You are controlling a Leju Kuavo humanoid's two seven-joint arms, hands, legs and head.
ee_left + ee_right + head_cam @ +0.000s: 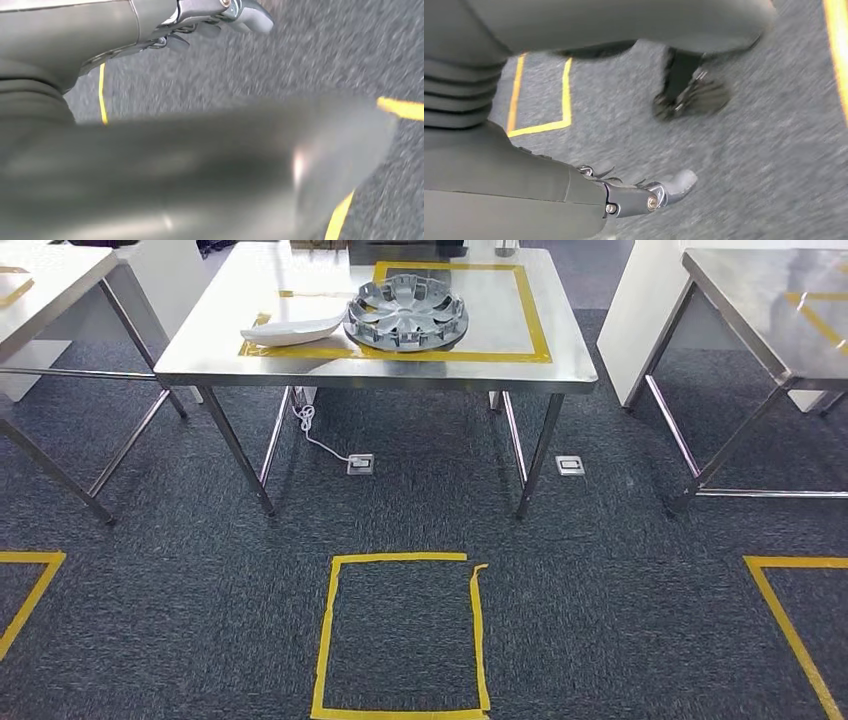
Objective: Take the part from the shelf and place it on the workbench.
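Your left hand [220,15] and right hand [644,197] hang empty over grey carpet, fingers loosely apart. Ahead, the hubcap [406,312] lies flat on the steel table [560,365], just beside a white part [292,331]. It looks light, stiff, slick plastic; judge the rim or spoke openings your surest hold.

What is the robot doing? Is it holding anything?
Nothing is being carried right now. Both arms hang down over the grey carpet: the left hand and the right hand hold nothing. Ahead stands a steel workbench with a yellow tape outline. On it lie a silver wheel cover and a white part, side by side.
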